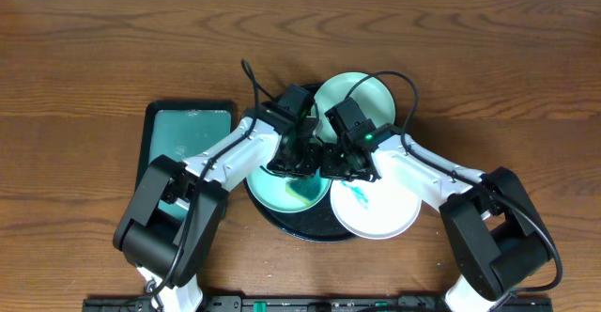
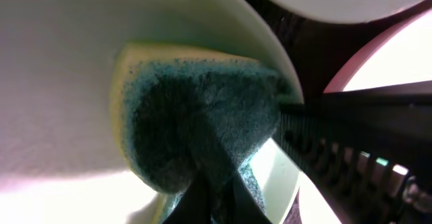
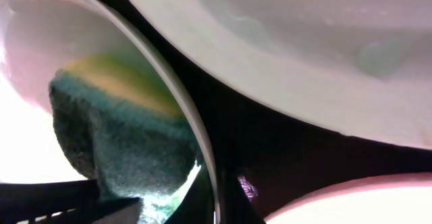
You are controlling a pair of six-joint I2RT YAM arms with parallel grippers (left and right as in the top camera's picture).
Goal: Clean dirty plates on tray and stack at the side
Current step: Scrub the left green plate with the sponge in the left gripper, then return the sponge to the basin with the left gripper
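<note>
Wood tabletop [image 1: 94, 49]; left gripper [image 1: 297, 164] pinches sponge [image 2: 196, 116], right gripper [image 3: 216, 204] pinches rim of mint plate [image 1: 270, 192].

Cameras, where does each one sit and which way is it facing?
Overhead: above the table, looking down on the tray, plates and both arms.
Left wrist: on the left arm, looking along the left claw at the sponge on a mint plate.
Right wrist: on the right arm, looking past the right claw at that plate's rim.
Shared: both wrist views show the sponge.

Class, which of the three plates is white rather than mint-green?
The front-right plate, which has a teal smear on it. The back plate and the front-left plate are both mint-green.
</note>
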